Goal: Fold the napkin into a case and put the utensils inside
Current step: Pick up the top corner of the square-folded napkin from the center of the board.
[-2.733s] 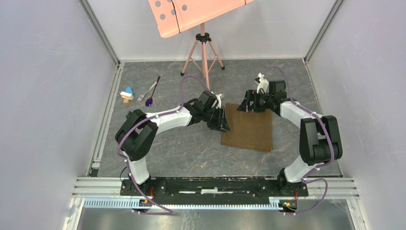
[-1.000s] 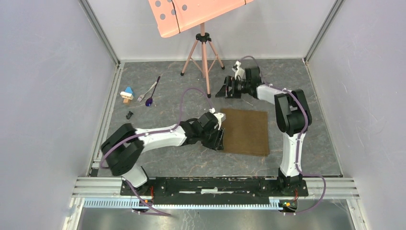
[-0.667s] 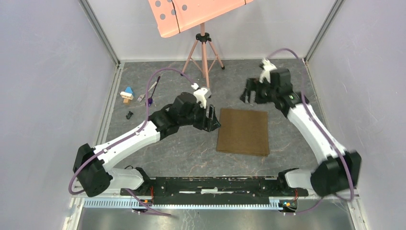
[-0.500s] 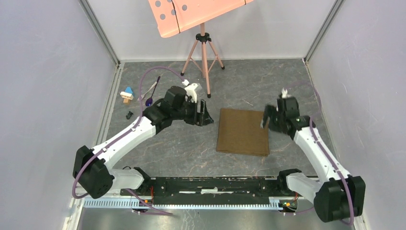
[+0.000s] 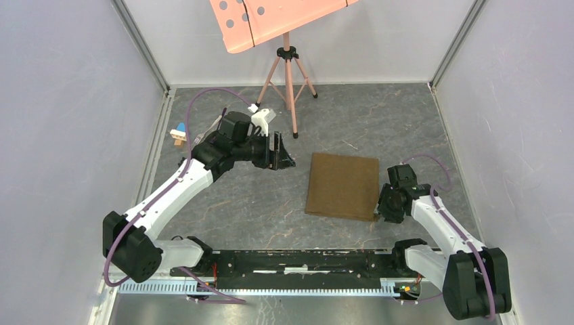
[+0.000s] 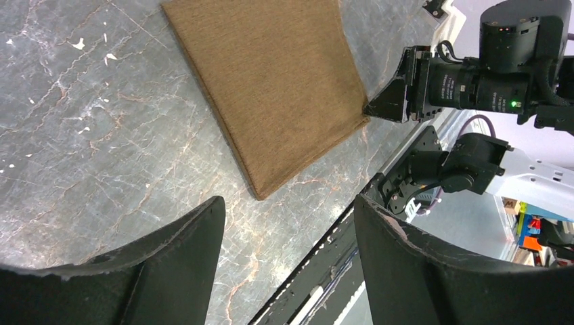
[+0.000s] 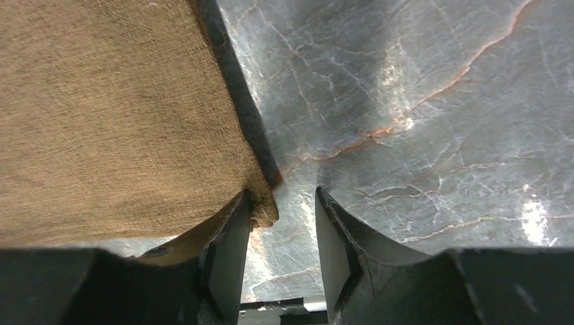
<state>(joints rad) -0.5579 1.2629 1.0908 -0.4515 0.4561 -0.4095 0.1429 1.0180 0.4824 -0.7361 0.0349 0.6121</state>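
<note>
The olive-brown napkin (image 5: 342,185) lies flat on the table as a near-square, right of centre. My right gripper (image 5: 383,207) is low at its near right corner. In the right wrist view the jaws (image 7: 281,203) are a little apart, and the napkin's corner (image 7: 265,211) pokes into the gap beside the left finger (image 7: 227,244). My left gripper (image 5: 279,153) is open and empty, above the table left of the napkin. The left wrist view shows the napkin (image 6: 271,81) and the right gripper (image 6: 380,108) at its corner. The fork and spoon are partly hidden behind my left arm.
A blue, white and tan toy block (image 5: 179,133) sits at the far left by the wall. A pink stand's tripod (image 5: 288,74) stands at the back centre. The black base rail (image 5: 298,261) runs along the near edge.
My right arm swung from the far side of the napkin down to its near right corner. My left arm left the napkin's left edge and rose toward the far left.
</note>
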